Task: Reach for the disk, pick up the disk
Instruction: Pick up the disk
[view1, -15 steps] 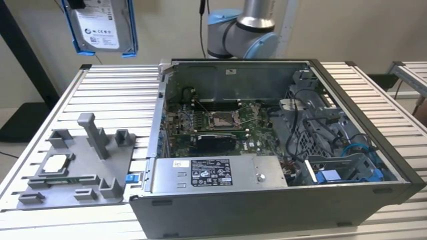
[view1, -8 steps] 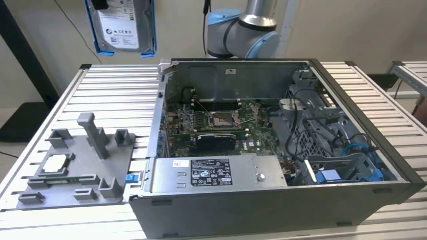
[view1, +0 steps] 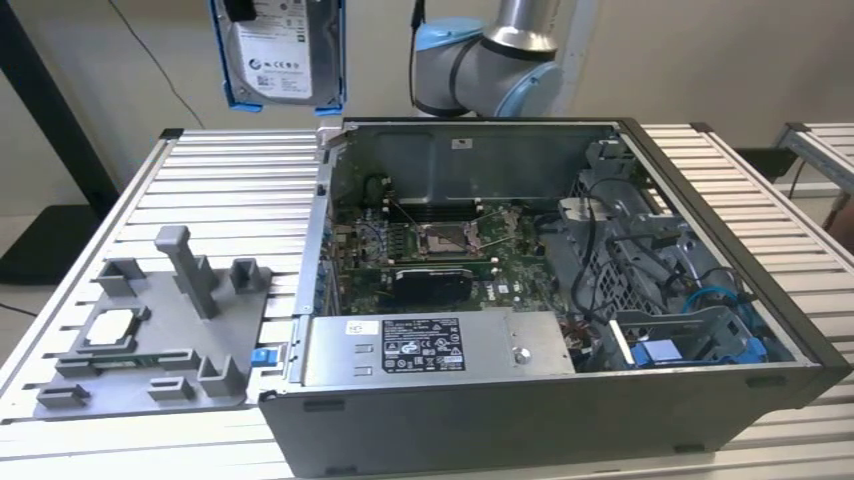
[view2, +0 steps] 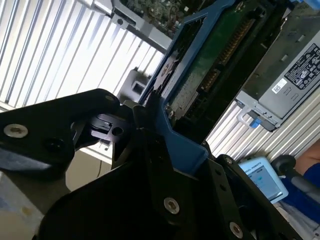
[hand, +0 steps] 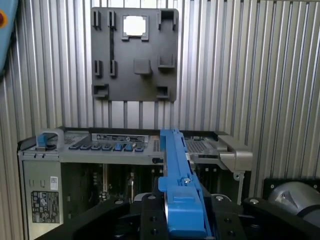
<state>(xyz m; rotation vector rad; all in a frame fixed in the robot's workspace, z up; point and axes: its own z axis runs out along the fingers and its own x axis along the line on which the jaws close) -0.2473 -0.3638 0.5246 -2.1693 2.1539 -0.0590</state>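
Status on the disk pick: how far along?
Reach and grasp look done: in the first wrist view the gripper is shut on the disk, clamped on its blue rail. The lift looks done too: in the exterior view the disk hangs in the air, touching neither the table nor the open computer case. Nothing of the pick looks left.

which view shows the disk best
The exterior view: the disk hangs in the air, its labelled face and blue rails plain. The second wrist view shows its green board side aslant; the first wrist view shows one blue rail edge-on.
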